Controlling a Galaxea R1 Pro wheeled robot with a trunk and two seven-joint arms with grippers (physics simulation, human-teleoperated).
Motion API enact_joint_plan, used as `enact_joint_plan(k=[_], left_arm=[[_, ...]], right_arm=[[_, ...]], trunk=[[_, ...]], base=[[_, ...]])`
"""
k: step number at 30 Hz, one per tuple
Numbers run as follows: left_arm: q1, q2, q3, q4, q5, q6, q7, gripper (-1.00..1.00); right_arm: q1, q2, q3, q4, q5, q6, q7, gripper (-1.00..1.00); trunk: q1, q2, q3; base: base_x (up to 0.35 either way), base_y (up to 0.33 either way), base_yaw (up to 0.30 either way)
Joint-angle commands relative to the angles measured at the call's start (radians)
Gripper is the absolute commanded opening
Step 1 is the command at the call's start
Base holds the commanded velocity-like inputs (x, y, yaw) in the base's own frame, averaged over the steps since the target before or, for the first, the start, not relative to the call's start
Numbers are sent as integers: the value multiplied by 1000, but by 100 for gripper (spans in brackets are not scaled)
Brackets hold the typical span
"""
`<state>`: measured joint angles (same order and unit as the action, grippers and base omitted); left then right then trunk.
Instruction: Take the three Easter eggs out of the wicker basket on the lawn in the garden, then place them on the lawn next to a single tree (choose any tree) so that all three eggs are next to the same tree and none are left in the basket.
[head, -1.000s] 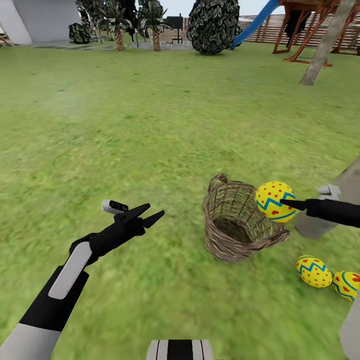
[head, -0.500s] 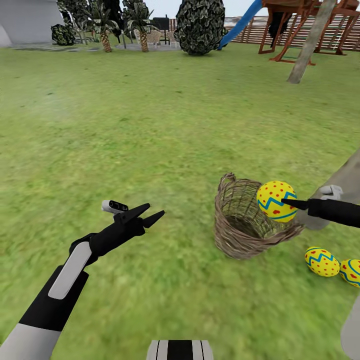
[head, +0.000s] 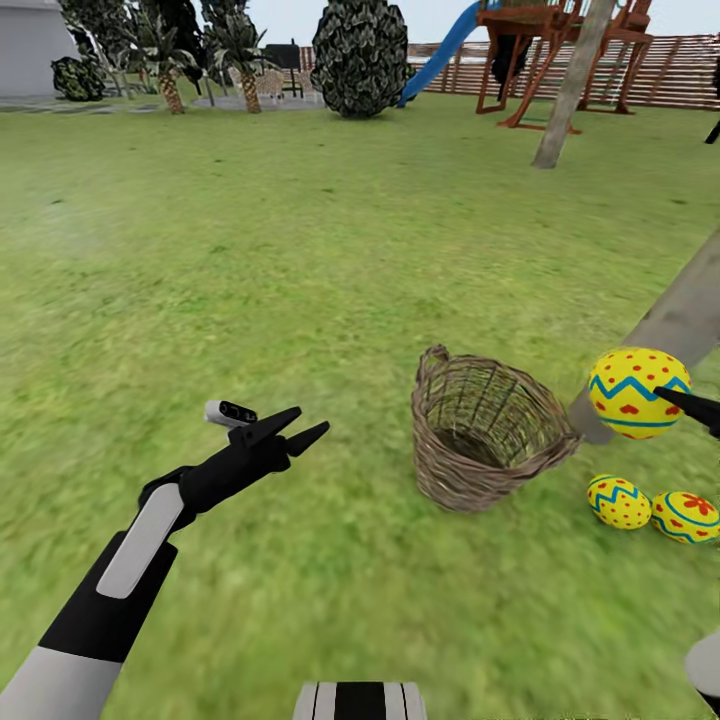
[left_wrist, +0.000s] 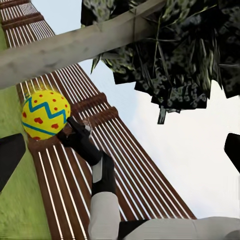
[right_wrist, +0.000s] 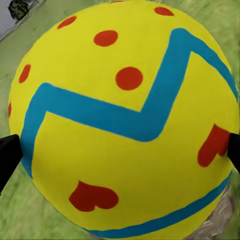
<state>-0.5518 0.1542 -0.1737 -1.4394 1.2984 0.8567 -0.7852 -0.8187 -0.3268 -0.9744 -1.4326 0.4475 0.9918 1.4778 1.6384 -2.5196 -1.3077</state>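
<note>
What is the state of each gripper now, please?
Left gripper: open, holding nothing.
Right gripper: shut on the Easter egg, held above the lawn.

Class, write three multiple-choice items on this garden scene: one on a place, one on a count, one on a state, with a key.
1. Where do the two loose Easter eggs lie?
A. in the wicker basket
B. on the lawn by the tree trunk
C. under the slide

2. How many eggs are in view?
A. two
B. three
C. four

3. What is the right hand doing?
A. clamping an egg
B. hanging open
C. gripping the basket rim

Key: B, they rest on the lawn beside the tree trunk, outside the wicker basket; B, two lying, one held; A, the right hand clasps the held egg.
</note>
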Motion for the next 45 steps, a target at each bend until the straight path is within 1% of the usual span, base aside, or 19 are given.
enact_joint_plan(k=[1, 3, 5, 8, 11, 14, 16, 18, 19, 23, 27, 29, 31, 32, 34, 35, 37, 39, 45], left_arm=[[0, 1, -2, 1, 5, 5, 0, 100], [0, -4, -6, 1, 5, 5, 2, 100], [0, -8, -10, 1, 4, 4, 4, 100], [0, -5, -12, 0, 4, 4, 5, 100], [0, -7, -15, -2, 4, 4, 5, 100], [-3, -12, -49, -8, 4, 5, 4, 100], [-12, -13, -87, -11, 4, 5, 4, 100], [-16, -15, -103, -11, 4, 4, 5, 100], [-16, -18, -109, -11, 1, 3, 6, 100], [-17, -30, -120, -14, -41, 3, 5, 100], [-17, -50, -121, -13, -49, 2, 6, 100], [-17, -62, -128, -13, -49, 2, 6, 100], [-17, -72, -167, -10, -49, -1, 7, 100], [-17, -76, -194, -9, -50, -4, 7, 100], [-17, -84, -221, -8, -50, -7, 7, 100], [-17, -88, -225, -6, -50, -9, 7, 100], [-17, -90, -228, -2, -50, -33, 7, 100], [-17, -91, -229, -1, -50, -58, 8, 100], [-17, -91, -230, -1, -51, -64, 8, 100]], right_arm=[[-1, -1, -13, -1, 13, 11, 10, -100], [0, 0, -19, 0, 18, 11, 10, -100], [1, 3, -20, 0, 34, 11, 10, -100], [38, 5, -20, -1, 56, 11, 10, -100], [49, 6, -20, -1, 59, 10, 10, -100], [83, 7, -20, -2, 67, 8, 8, -100], [97, 4, -21, -2, 80, 3, 7, -100], [103, 4, -21, -2, 84, 2, 7, -100], [104, 5, -21, -2, 86, 3, 6, -100], [106, 10, -20, -1, 89, 2, -2, -100], [106, 8, -20, -1, 88, 2, -7, -100], [107, 11, -19, 2, 93, 1, -38, -100], [107, 12, -17, 3, 100, -2, -104, -100], [107, 16, -11, 6, 102, -3, -156, -100], [107, 22, 16, 13, 101, -4, -240, -100], [107, 26, 38, 14, 101, -4, -260, -100], [107, 29, 56, 12, 101, -4, -272, -100], [107, 28, 62, 12, 101, -4, -276, -100], [107, 28, 63, 12, 103, -3, -278, -100]], trunk=[[0, 0, 0], [0, 0, 3], [0, 0, 5], [0, 0, 8], [0, 0, 11], [0, 0, 15], [0, 0, 17], [0, 0, 19], [0, 0, 20], [0, 0, 25], [0, 0, 29], [0, 0, 31], [0, 0, 34], [0, 0, 35], [0, 0, 36], [0, 0, 36], [0, 0, 36], [0, 0, 38], [0, 0, 38]], base=[[141, 288, -228], [212, 248, -229], [278, 166, -229], [322, 43, -229], [182, 4, -229], [19, -13, -229], [9, -229, -229], [111, -291, -229], [188, -283, -229], [220, -273, -229], [229, -270, -229], [230, -270, -229], [228, -267, -229], [114, -131, -229], [41, -50, -105], [10, -160, -25], [4, -252, 33], [1, -319, 172], [0, -346, 116]])
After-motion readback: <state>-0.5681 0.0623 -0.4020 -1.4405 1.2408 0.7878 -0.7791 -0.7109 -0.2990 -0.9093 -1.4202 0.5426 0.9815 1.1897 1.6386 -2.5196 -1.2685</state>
